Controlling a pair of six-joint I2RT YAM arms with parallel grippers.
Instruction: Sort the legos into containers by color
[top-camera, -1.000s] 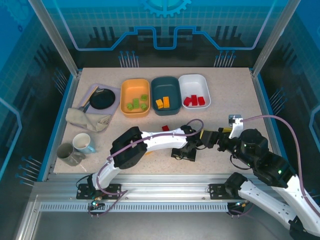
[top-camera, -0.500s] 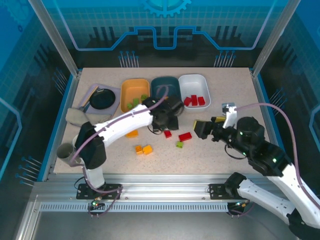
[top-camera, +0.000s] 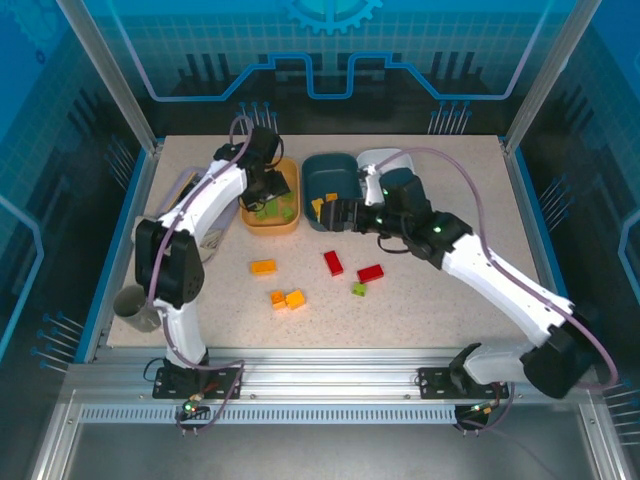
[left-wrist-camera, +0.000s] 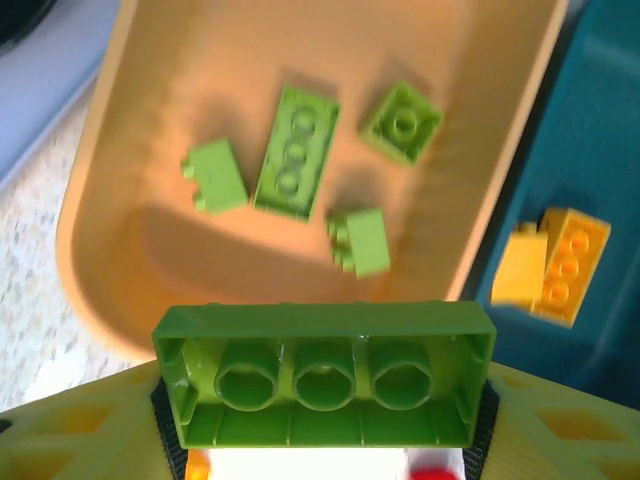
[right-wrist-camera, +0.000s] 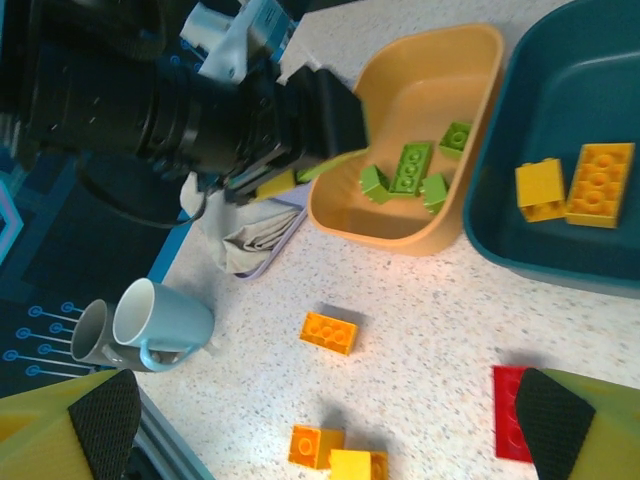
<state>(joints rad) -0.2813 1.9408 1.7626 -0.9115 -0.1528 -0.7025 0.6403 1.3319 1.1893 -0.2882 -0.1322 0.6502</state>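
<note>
From above, the right arm covers most of the white tub, so its contents cannot be seen, and the left arm hides part of the orange tub. In the left wrist view the left hand runs off the bottom edge below the green brick it clamps, and the right edge cuts the teal tub. In the right wrist view the red brick is partly covered by a finger of the right hand.
</note>
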